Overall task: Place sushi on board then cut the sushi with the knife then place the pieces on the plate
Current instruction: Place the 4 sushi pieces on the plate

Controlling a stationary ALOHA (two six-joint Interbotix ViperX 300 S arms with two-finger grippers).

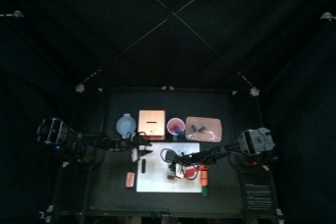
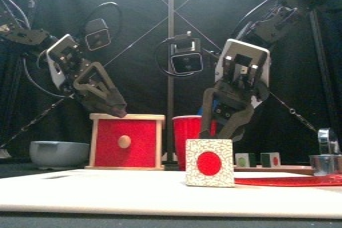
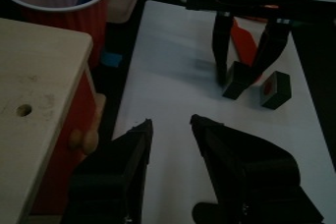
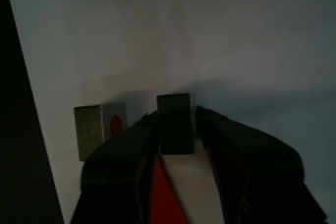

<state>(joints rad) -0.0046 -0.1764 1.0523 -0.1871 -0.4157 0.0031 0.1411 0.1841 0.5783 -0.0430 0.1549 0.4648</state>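
On the white cutting board (image 1: 164, 169) the sushi roll lies in separate pieces. One cut piece (image 2: 207, 162) with a red centre stands nearest the front, and two more pieces (image 2: 247, 159) sit behind it. My right gripper (image 4: 175, 125) is shut on the red knife (image 4: 160, 184), blade down against a dark sushi piece (image 4: 175, 108); another piece (image 4: 94, 130) lies beside it. My left gripper (image 3: 171, 123) hovers open over the board's left part, holding nothing. The pink plate (image 1: 203, 128) lies behind the board at the right.
Along the back stand the blue-grey bowl (image 1: 126, 125), the wooden box (image 1: 152, 123) with its red drawer front (image 2: 124, 142), and the red cup (image 1: 175, 125). A small red thing (image 1: 132, 179) lies left of the board. The metal cutter (image 2: 325, 157) sits at the right.
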